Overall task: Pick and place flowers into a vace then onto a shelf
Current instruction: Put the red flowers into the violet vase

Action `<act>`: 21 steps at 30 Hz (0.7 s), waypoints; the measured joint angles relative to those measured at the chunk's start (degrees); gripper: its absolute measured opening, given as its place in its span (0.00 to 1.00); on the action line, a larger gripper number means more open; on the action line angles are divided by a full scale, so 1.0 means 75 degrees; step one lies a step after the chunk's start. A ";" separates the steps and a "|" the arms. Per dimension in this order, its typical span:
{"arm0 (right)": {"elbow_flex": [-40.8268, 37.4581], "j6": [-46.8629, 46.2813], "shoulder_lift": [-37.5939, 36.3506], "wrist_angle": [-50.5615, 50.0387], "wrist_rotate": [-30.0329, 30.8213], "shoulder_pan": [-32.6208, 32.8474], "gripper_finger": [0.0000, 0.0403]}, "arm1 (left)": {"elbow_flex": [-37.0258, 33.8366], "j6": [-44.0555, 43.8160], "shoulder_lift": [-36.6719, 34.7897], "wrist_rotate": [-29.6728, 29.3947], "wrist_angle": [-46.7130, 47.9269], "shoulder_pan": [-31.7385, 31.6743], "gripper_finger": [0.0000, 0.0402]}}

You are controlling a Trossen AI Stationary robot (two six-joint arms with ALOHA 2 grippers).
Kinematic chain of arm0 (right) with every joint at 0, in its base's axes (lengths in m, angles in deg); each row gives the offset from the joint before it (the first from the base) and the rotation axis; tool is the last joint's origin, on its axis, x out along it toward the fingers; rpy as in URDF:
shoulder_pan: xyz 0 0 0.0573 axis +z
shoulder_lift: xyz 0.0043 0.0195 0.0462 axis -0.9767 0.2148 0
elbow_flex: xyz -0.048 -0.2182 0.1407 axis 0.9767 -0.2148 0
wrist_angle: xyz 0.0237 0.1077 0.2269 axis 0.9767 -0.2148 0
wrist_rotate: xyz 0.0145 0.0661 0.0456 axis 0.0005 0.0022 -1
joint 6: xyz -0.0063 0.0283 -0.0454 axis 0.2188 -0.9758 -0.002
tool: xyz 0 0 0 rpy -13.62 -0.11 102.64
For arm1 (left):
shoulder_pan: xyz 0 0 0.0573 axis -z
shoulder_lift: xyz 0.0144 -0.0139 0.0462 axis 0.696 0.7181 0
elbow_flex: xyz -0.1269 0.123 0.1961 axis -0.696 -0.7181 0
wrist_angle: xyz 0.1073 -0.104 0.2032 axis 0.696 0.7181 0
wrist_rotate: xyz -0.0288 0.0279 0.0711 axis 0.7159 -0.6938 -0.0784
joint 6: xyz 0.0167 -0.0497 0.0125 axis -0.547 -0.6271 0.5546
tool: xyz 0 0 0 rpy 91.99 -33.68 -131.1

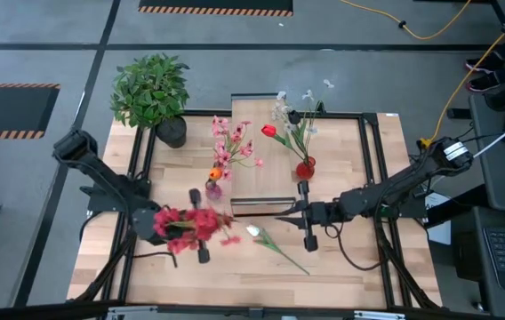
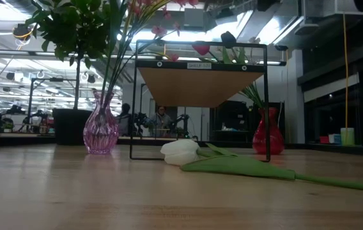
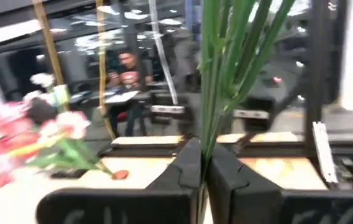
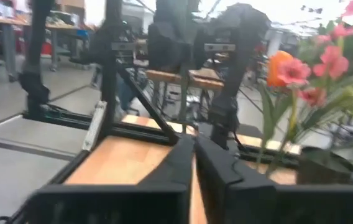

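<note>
Light-wood bench [image 1: 341, 267] with a loose white flower [image 1: 270, 242], pink vase [image 1: 213, 189], red vase [image 1: 305, 168], black-potted plant [image 1: 152, 93], raised shelf [image 1: 254, 151]

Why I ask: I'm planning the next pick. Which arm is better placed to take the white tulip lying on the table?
Right, probably. The right hand is shut and empty beside the white tulip; the left hand is clamped on a bunch of pink flowers.
</note>
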 joint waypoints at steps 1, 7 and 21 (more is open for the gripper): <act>0.0000 0.0003 -0.0001 -0.0026 0.0123 0.0055 0.03 | -0.0094 -0.0063 -0.0078 -0.0359 0.0002 0.0080 0.01; 0.0000 -0.0027 -0.0001 -0.0281 0.0447 0.0287 0.01 | -0.0693 -0.0303 -0.0621 -0.1880 0.0021 0.0507 0.01; 0.0000 -0.0233 0.0053 -0.0837 0.0481 0.0407 0.00 | -0.2330 -0.1706 -0.1707 -0.4074 0.0020 0.0955 0.01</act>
